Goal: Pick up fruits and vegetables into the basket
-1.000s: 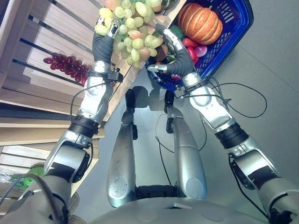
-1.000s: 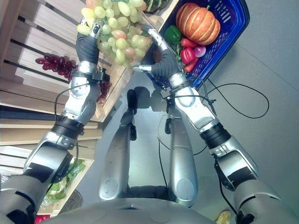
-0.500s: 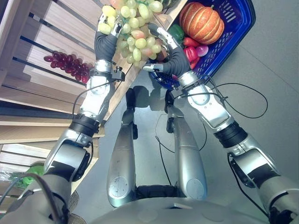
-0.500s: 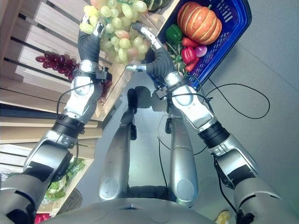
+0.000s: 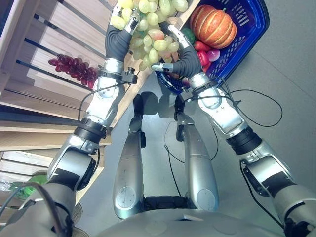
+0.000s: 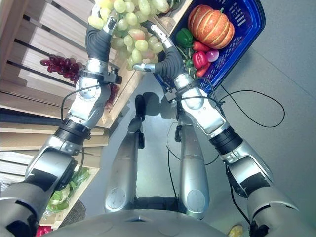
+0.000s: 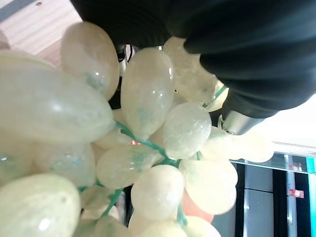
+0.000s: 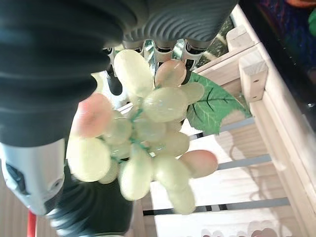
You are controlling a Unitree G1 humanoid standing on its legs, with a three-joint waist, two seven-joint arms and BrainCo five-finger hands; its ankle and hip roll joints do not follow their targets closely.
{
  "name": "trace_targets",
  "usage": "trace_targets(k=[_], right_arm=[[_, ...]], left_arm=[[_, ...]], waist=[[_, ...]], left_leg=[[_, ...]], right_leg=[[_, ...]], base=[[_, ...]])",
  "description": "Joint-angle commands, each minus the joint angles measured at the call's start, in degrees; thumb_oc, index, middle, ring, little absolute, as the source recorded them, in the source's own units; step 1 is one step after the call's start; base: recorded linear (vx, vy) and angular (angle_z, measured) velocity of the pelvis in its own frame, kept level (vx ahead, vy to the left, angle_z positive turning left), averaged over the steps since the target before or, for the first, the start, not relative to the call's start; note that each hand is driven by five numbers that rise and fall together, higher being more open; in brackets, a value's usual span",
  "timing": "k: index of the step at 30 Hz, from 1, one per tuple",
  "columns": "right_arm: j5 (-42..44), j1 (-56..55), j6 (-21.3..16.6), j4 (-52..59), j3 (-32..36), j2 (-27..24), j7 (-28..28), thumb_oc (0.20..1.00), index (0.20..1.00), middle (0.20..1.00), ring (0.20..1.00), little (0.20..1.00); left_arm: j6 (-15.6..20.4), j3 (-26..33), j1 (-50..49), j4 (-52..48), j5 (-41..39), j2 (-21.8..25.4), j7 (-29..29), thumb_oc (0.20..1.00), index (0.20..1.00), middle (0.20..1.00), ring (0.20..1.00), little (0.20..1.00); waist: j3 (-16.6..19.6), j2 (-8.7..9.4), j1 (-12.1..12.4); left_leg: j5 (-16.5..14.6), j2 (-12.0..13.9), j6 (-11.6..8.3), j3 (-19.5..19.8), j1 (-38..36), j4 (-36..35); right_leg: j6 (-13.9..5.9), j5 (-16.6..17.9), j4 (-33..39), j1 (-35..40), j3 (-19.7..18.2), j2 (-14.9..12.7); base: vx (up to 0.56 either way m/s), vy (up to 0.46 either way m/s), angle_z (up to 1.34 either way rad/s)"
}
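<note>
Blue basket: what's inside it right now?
In the blue basket: an orange pumpkin, a green pepper, red peppers and something pink. The right hand and green grapes cover its near corner.

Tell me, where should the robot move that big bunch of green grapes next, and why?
Probably sideways toward the blue plastic basket. Only the left hand holds the bunch of pale green grapes over the wooden crate's edge, not yet above the basket.

Place: I stand in a shop-like produce display.
Signs: slatted wooden shelves [image 5: 44, 64] on my left holding red grapes [image 5: 71, 69]; blue shopping basket [image 5: 249, 34] far right.
</note>
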State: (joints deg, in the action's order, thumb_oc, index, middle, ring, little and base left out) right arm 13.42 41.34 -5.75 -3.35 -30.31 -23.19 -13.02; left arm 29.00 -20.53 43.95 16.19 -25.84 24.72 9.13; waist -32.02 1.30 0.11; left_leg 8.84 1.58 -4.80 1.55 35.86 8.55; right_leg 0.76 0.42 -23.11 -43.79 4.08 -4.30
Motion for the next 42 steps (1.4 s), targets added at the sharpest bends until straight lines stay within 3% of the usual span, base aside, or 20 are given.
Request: trace_targets(k=[1, 18, 27, 29, 30, 42], right_arm=[[-0.2, 0.48, -1.1, 5.06, -0.71, 2.52, -2.05, 1.0, 1.0, 1.0, 1.0, 1.0], [0.8, 0.37, 4.41, 4.21, -1.06, 4.31, -4.33, 1.0, 1.0, 1.0, 1.0, 1.0], [2.69, 0.73, 5.7, 4.15, -1.56, 4.79, -3.02, 1.0, 1.0, 1.0, 1.0, 1.0], [2.54, 0.67, 5.49, 4.19, -1.56, 4.87, -3.26, 0.52, 0.52, 0.52, 0.52, 0.52], [2.43, 0.8, 5.3, 4.1, -1.42, 5.09, -3.27, 0.2, 0.2, 0.2, 0.2, 0.2], [1.55, 0.64, 5.06, 3.98, -1.16, 5.65, -4.26, 0.2, 0.2, 0.2, 0.2, 0.2]], left_arm=[[5.67, -0.37, 2.53, -9.0, -0.14, -3.15, -2.35, 0.2, 0.2, 0.2, 0.2, 0.2], [6.85, -0.87, 2.21, -14.66, -0.16, -5.17, -4.93, 0.2, 0.2, 0.2, 0.2, 0.2], [4.92, -1.69, 2.45, -16.21, -0.96, -5.62, -7.63, 0.2, 0.2, 0.2, 0.2, 0.2], [4.56, -1.86, 2.32, -16.18, -1.78, -5.7, -8.77, 0.2, 0.2, 0.2, 0.2, 0.2], [4.17, -2.08, 2.26, -16.13, -2.65, -5.73, -9.69, 0.2, 0.2, 0.2, 0.2, 0.2], [2.89, -3.07, 1.44, -17.22, -4.89, -6.76, -12.58, 0.2, 0.2, 0.2, 0.2, 0.2]], waist=[[2.23, -2.4, -0.78], [2.23, -2.26, -0.64], [2.23, -1.94, -0.5], [2.23, -1.9, -0.47], [2.23, -1.92, -0.46], [2.23, -2.0, -0.6]], left_leg=[[-5.01, -3.67, 2.27, -0.04, 1.1, 4.15], [-4.89, -4.08, 2.57, 0.23, 1.1, 3.93], [-5.21, -4.05, 2.61, 0.22, 0.57, 3.9], [-5.27, -4.07, 2.67, 0.27, 0.47, 3.94], [-5.28, -4.11, 2.7, 0.31, 0.37, 3.88], [-5.16, -4.19, 2.87, 0.21, 0.09, 3.23]], right_leg=[[-4.55, 0.5, 6.44, 5.6, 1.25, 0.33], [-4.42, 0.78, 6.62, 5.58, 1.2, 0.59], [-4.53, 0.51, 6.44, 6.0, 1.4, 0.69], [-4.54, 0.54, 6.38, 6.04, 1.44, 0.7], [-4.57, 0.55, 6.48, 6.18, 1.42, 0.74], [-4.76, 1.03, 7.22, 6.32, 1.26, 0.81]], base=[[0.0, 0.0, 0.0], [0.0, 0.0, 0.0], [0.0, 0.0, 0.0], [0.0, 0.0, 0.0], [0.0, 0.0, 0.0], [0.0, 0.0, 0.0]])
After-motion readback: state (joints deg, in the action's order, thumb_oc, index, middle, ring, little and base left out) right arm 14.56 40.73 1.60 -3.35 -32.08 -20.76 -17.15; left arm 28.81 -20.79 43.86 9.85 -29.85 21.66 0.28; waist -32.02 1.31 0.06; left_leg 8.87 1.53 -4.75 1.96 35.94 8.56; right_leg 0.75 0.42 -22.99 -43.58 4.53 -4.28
